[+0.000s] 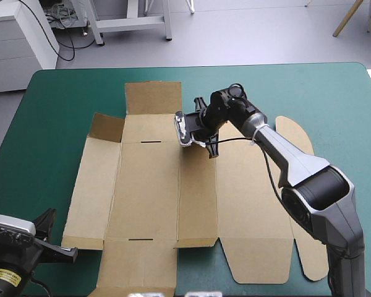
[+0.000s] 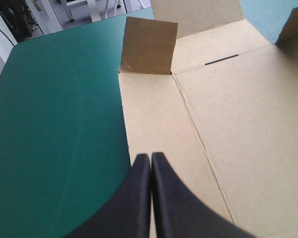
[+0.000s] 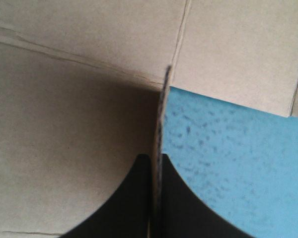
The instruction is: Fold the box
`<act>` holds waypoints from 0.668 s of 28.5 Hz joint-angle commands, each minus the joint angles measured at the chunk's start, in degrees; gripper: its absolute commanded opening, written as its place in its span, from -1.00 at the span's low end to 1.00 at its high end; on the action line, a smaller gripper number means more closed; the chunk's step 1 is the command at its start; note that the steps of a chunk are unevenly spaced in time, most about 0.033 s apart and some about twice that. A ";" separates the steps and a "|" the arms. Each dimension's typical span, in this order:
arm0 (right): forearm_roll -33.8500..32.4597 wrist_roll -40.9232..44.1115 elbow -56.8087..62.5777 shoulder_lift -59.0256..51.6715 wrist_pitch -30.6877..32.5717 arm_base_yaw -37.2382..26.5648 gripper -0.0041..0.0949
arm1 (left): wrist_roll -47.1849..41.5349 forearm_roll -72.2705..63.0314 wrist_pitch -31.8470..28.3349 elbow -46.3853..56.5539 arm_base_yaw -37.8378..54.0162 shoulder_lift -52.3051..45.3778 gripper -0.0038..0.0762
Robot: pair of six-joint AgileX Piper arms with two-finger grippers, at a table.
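The brown box (image 1: 148,185) lies as a cut sheet, mostly flat, on the teal-green cover. At its far middle edge, my right gripper (image 1: 195,129) is shut on a small flap. In the right wrist view that flap (image 3: 161,109) stands on edge between the black fingers, and the right gripper (image 3: 156,159) pinches it. My left gripper (image 1: 62,247) hovers at the sheet's near left corner. Its fingers meet in a point in the left wrist view, where the left gripper (image 2: 151,156) is shut on nothing above the box's left panel (image 2: 154,124). A small corner flap (image 2: 149,47) stands raised ahead of it.
Bare teal-green cover (image 1: 49,111) runs along the box's left side and beyond its far edge. The rounded lid tabs (image 1: 297,136) lie flat to the right, beside the right arm. The raised corner flap (image 1: 106,127) is at the far left of the sheet.
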 commanded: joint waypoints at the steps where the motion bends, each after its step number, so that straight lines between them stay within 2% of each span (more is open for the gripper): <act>1: 0.92 -1.48 -2.04 -2.81 -3.33 0.81 -0.96 | -0.38 0.97 -4.69 -1.37 0.02 0.59 -0.93; 4: 3.71 -0.67 -2.04 -2.43 -4.30 0.81 -0.88 | -0.38 1.38 -4.69 -1.37 0.02 0.59 -0.93; 7: 4.00 -0.78 -2.04 -2.43 -4.16 0.81 -0.57 | -0.38 1.38 -4.69 -1.37 0.02 0.59 -0.93; 10: 4.09 -0.08 -2.13 -2.43 -4.27 0.81 0.07 | -0.38 1.38 -4.69 -1.37 0.02 0.59 -0.93; 13: 4.24 4.54 -2.84 -2.61 -4.58 0.81 0.69 | -0.38 1.38 -4.81 -1.37 0.02 0.59 -0.93; 14: 4.24 6.49 -3.45 -2.61 -4.09 0.81 0.81 | -0.38 1.38 -4.95 -1.37 0.02 0.59 -0.93; 16: 4.01 11.22 -5.57 -2.89 -1.92 0.81 0.95 | -0.38 1.38 -4.95 -1.37 0.02 0.59 -0.93; 19: 3.31 19.93 -9.89 -4.49 2.85 0.95 0.86 | 0.20 1.38 -4.95 -1.37 0.02 0.59 -0.93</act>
